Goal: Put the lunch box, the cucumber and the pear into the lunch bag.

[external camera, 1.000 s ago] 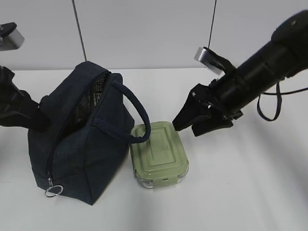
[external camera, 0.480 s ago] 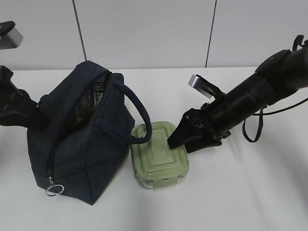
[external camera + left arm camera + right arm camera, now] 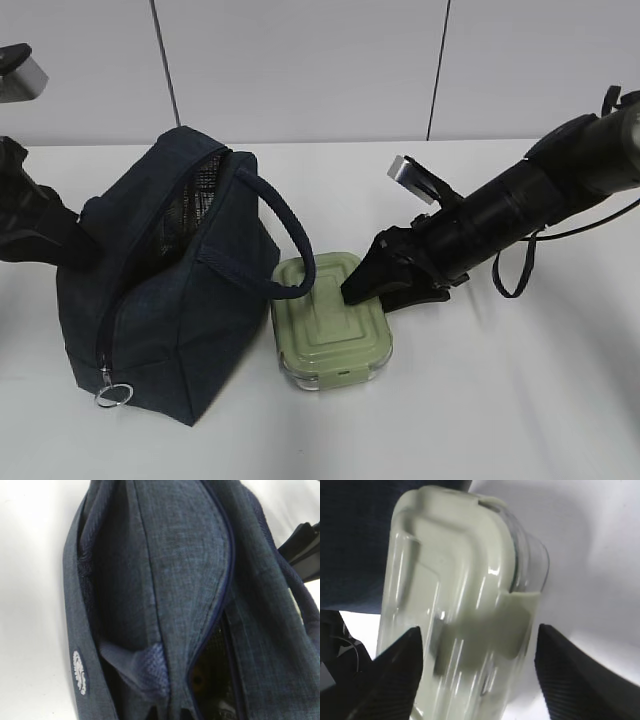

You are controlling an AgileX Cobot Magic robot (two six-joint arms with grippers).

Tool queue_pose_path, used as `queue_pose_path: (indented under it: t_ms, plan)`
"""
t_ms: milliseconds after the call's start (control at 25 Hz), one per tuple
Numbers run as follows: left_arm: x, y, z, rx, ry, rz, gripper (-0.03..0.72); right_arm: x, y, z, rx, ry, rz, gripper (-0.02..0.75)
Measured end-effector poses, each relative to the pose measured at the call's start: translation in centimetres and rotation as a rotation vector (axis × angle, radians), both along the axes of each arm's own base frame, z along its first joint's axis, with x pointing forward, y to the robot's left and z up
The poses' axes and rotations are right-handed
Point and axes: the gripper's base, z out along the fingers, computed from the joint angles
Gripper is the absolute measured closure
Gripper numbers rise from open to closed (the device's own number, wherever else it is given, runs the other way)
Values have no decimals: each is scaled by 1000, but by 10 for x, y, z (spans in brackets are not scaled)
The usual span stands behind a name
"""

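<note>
Now right end effector (image 3: 372, 287) astride lunch box (image 3: 325, 330) edges, beside lunch bag (image 3: 160, 290)

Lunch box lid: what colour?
Pale sage green; the lunch box lid shows best in the exterior view.

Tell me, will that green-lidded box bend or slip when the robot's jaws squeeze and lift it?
Probably not bend: the lunch box has a hard-looking clear base and a moulded clip lid. It could slip, since the lid looks glossy in the right wrist view. It sits flat and low on the table, so tipping or rolling seems unlikely.
</note>
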Motion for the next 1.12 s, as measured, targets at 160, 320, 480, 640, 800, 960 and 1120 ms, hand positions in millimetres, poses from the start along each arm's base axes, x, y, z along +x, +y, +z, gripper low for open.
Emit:
queue_pose_path:
  t_ms: [160,320,480,640,800,960,1120]
  plan:
    - [0,0,0,0,0,0,687,1,2,-10,30,48,16,201]
    - [0,0,0,0,0,0,687,0,4,-10,56,72,12,307]
    - [0,0,0,0,0,0,687,-1,3,-9,70,98,21,398]
    - [0,0,0,0,0,0,688,-1,-7,-6,57,107,21,400]
    - [0,0,0,0,-1,0,687,3,-35,14,-17,57,-20,402]
    - [0,0,0,0,-1,0,687,5,-73,57,-78,-27,-116,403]
    - [0,0,0,1,-2,0,687,5,-64,112,-29,-150,-125,405]
